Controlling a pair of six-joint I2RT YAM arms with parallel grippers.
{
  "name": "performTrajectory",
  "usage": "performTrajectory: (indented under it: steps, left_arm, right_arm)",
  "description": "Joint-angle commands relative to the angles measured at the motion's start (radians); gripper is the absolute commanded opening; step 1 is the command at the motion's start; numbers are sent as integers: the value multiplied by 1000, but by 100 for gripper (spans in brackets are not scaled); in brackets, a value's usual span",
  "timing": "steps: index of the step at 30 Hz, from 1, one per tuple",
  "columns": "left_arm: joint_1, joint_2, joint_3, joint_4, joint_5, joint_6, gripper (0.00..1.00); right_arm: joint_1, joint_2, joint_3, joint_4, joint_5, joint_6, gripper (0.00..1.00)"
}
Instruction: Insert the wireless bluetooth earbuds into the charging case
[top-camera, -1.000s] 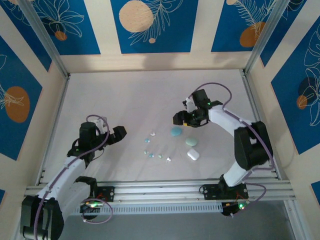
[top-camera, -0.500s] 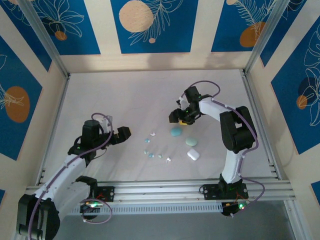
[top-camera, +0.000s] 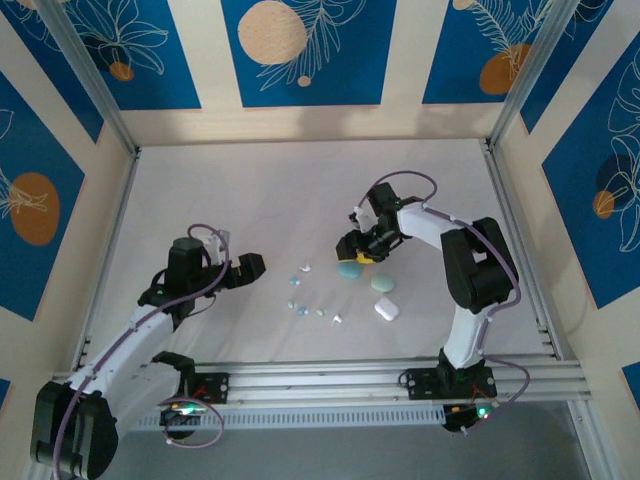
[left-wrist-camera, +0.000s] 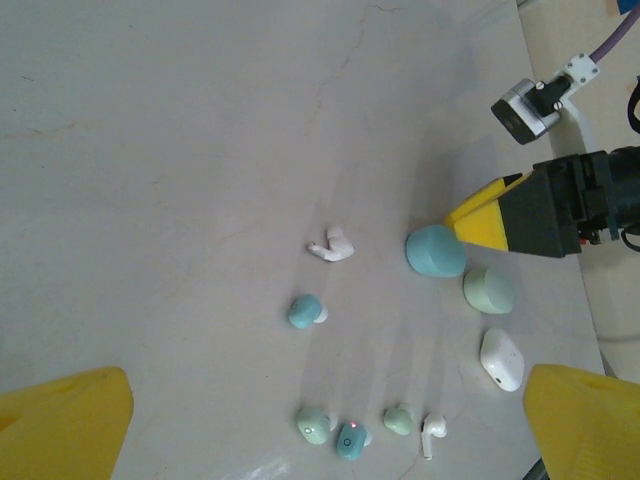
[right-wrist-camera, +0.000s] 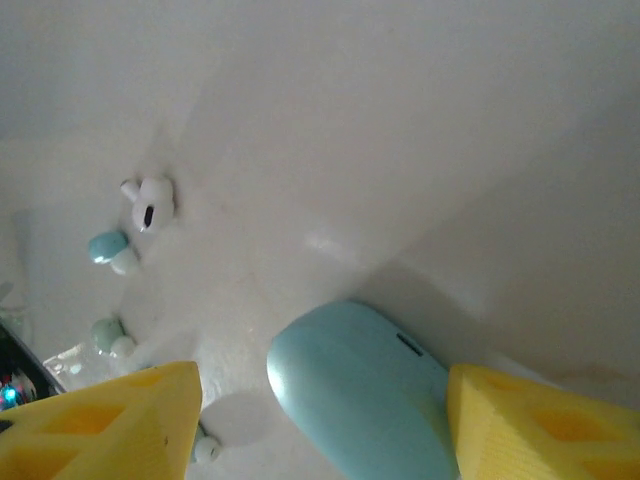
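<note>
Three closed pebble-shaped charging cases lie right of centre: a blue case (top-camera: 349, 270) (left-wrist-camera: 436, 251) (right-wrist-camera: 370, 400), a green case (top-camera: 383, 284) (left-wrist-camera: 489, 291) and a white case (top-camera: 386, 309) (left-wrist-camera: 502, 359). Several tiny earbuds are scattered to their left: a white earbud (left-wrist-camera: 333, 247) (right-wrist-camera: 150, 203), a blue earbud (left-wrist-camera: 304, 311) (right-wrist-camera: 106, 246), and a near row of green (left-wrist-camera: 313, 424), blue (left-wrist-camera: 350, 440), green (left-wrist-camera: 398, 420) and white (left-wrist-camera: 432, 432). My right gripper (top-camera: 356, 256) (right-wrist-camera: 325, 420) is open, low over the blue case, which lies between its yellow fingers (right-wrist-camera: 540, 425). My left gripper (top-camera: 245, 268) (left-wrist-camera: 322, 405) is open and holds nothing, left of the earbuds.
The grey tabletop (top-camera: 250, 200) is walled by patterned panels and an aluminium frame (top-camera: 320, 380) along the near edge. The right arm's forearm (top-camera: 440, 225) reaches in from the right. Bare table lies behind and left of the earbuds.
My right gripper has swung left and down onto the blue case, its jaws narrowing slightly. My left gripper has edged right toward the earbuds. The blue case has shifted slightly toward the near edge; the other cases and the earbuds have not moved.
</note>
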Motion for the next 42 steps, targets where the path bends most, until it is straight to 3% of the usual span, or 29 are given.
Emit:
performTrajectory:
  steps: [1, 5, 12, 18, 23, 25, 30, 42]
  left_arm:
    - [-14, 0, 38, 8, 17, 13, 100]
    - [-16, 1, 36, 13, 17, 10, 100]
    - [-24, 5, 44, 14, 19, 12, 100]
    - [-28, -1, 44, 10, 15, 13, 100]
    - [-35, 3, 44, 15, 14, 11, 100]
    - [-37, 1, 45, 15, 13, 13, 100]
    - [-40, -3, 44, 16, 12, 16, 100]
    - [-42, 25, 55, 28, 19, 21, 100]
  right_arm:
    - [14, -59, -21, -38, -20, -25, 66]
    - [45, -75, -32, -51, 19, -47, 66]
    - [105, -93, -24, -52, 215, -92, 67]
    - [111, -122, -33, -11, 262, -133, 68]
    - [112, -72, -15, -23, 245, -178, 67]
    - [116, -50, -6, -35, 221, -189, 60]
    - [121, -47, -40, -2, 178, -183, 59]
    - [173, -75, -85, -9, 249, -202, 61]
